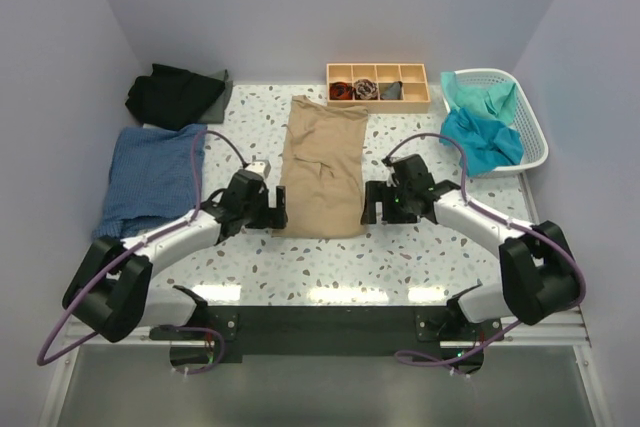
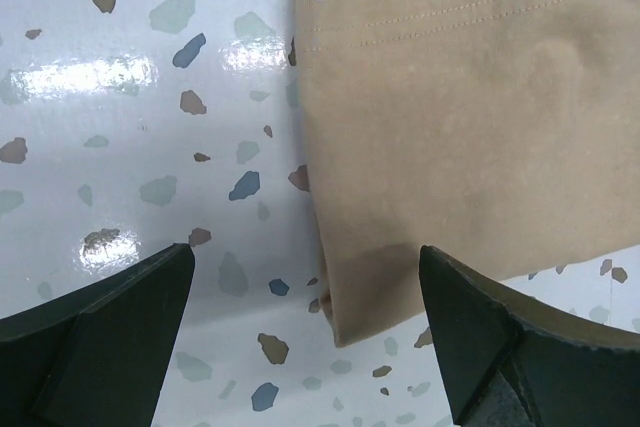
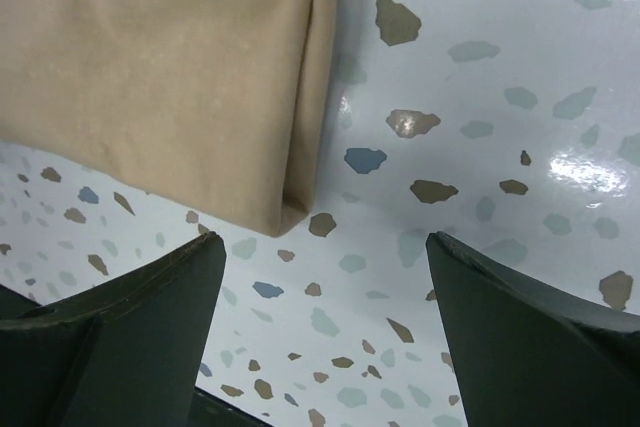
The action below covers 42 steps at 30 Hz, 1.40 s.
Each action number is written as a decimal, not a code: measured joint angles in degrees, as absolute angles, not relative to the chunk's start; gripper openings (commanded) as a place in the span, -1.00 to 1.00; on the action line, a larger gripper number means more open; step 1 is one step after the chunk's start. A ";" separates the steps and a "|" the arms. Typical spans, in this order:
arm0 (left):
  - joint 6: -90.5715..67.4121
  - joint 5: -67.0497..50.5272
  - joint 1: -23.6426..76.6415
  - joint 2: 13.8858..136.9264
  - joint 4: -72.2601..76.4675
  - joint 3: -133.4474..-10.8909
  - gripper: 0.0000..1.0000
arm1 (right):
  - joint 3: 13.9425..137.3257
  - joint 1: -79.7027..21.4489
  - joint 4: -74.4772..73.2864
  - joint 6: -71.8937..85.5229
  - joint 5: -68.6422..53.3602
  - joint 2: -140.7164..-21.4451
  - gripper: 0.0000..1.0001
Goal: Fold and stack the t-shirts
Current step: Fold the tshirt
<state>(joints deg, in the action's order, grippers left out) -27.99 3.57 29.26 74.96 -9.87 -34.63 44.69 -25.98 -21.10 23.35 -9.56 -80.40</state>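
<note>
Left gripper [image 1: 274, 212] and right gripper [image 1: 373, 205] flank the tan t-shirt [image 1: 322, 162] at centre frame, jaws spread wide and empty; blue t-shirt [image 1: 150, 177] lies centre left, black t-shirt [image 1: 172, 95] upper left, teal t-shirts [image 1: 482, 135] in the basket [image 1: 531, 119] upper right

**T-SHIRTS: ONE FOLDED LENGTHWISE, NONE STACKED**

Tan-beige t-shirt [image 1: 322, 165]: folded into a long, narrow panel lying flat at the centre of the bench [image 1: 330, 267], long axis running 12 to 6 o'clock. An under-layer sticks out at the right near corner, and a double stitch line shows.

Denim-blue t-shirt [image 1: 150, 177]: spread loosely at 9 o'clock, apart from the tan one.

Black t-shirt [image 1: 172, 95]: crumpled heap at 10 o'clock.

Teal t-shirt [image 1: 485, 97]: bunched inside the basket [image 1: 532, 122] at 2 o'clock.

Bluer teal t-shirt [image 1: 480, 139]: draped over the basket's near rim onto the bench.
</note>
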 measured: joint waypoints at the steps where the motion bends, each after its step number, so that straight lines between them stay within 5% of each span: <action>1: -28.18 3.55 29.26 74.76 -9.65 -34.28 1.00 | 44.49 -25.93 -20.84 23.79 -10.31 -80.40 0.73; 10: -29.50 0.86 29.23 74.15 -3.44 -30.06 0.96 | 39.29 -25.87 -9.52 29.89 -18.06 -83.92 0.69; 15: -30.96 -3.11 29.12 72.99 0.91 -26.81 0.61 | 38.70 -25.74 -3.75 32.67 -22.02 -85.89 0.62; 17: -31.40 -4.86 29.02 72.95 3.01 -25.71 0.32 | 38.33 -25.74 -2.07 33.50 -23.14 -86.41 0.58; 22: -33.87 -10.09 28.99 74.72 7.90 -23.77 -0.26 | 38.04 -25.71 1.50 35.33 -25.76 -88.62 0.21; 28: -35.53 -13.32 28.91 77.36 11.31 -22.57 -0.98 | 35.90 -25.65 3.97 36.58 -27.09 -90.08 -0.77; 30: -35.73 -13.61 28.91 77.47 11.53 -22.57 -1.00 | 35.11 -25.63 4.99 37.17 -27.62 -90.91 -1.00; 42: -35.62 -13.82 30.94 70.08 2.68 -21.50 -1.00 | 27.11 -25.61 1.19 37.89 -27.88 -76.95 -0.99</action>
